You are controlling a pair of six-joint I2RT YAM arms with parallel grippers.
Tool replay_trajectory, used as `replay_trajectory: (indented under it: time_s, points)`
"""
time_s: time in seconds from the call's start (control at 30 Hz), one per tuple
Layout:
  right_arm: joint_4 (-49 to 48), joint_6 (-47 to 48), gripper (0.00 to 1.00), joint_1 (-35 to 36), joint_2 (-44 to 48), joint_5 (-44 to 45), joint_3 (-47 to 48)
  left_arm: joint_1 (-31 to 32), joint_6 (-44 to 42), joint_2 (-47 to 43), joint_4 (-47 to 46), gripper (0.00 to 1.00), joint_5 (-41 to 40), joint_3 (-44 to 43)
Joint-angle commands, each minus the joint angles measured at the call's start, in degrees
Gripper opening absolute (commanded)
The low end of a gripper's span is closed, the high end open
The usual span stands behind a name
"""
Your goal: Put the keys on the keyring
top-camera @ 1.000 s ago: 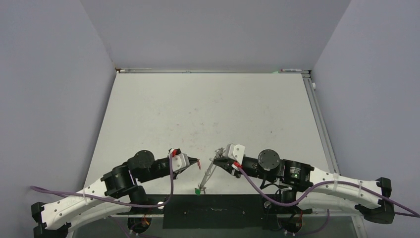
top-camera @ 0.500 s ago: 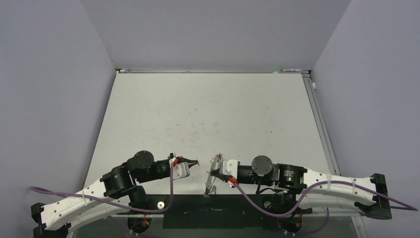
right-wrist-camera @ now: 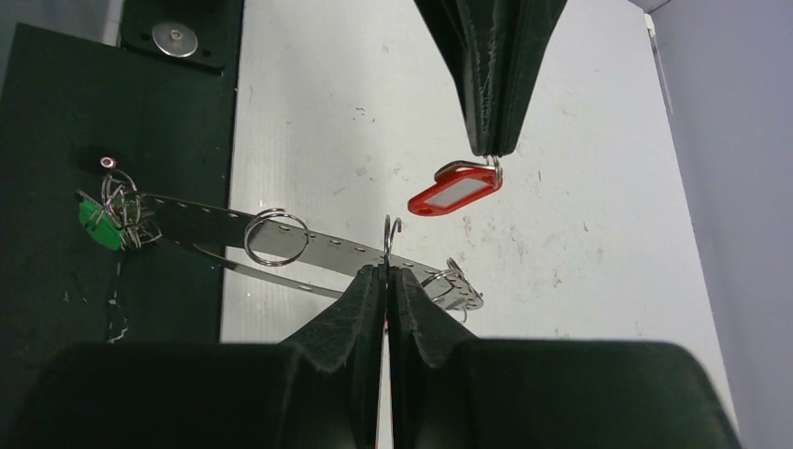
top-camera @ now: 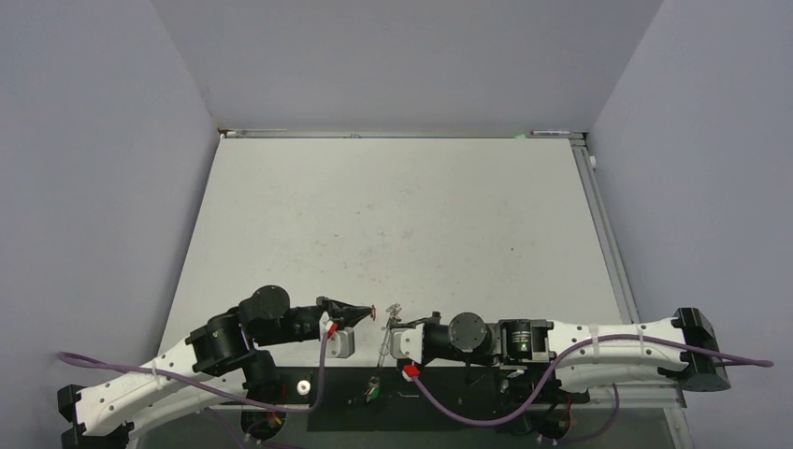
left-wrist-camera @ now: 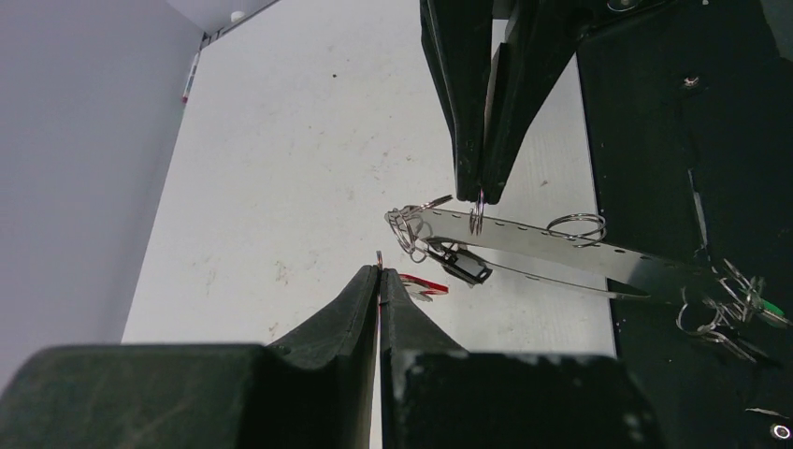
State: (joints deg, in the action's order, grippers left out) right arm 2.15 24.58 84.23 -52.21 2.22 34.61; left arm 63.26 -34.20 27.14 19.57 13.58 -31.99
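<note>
Red-tagged key pinched in left gripper | right gripper, clamped on keyring, now sits nearer the bases; green-tagged key now hangs over black baseplate | red key near ring, apart; threading pending

Even, soft light; near fingers blurred.

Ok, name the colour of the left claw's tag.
Red oblong plastic tag, white insert; best in right wrist view.

there is a red key tag with white window, a green key tag, a silvery keyring.
</note>
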Motion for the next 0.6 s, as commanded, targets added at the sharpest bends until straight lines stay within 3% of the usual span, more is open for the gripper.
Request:
replay_trajectory:
  time_s: [0.0,0.57]
  points:
    - [-5.7,3.5,0.05,0.8,-0.9,5.6,2.0,0.0,-4.8,-1.4,-0.4,0.0,1.9,-2.3]
    - [-2.4,1.8,0.05,-0.3,-3.1,-0.8,5.1,0.4,-7.9,-1.5,-0.2,0.0,5.9,-1.1]
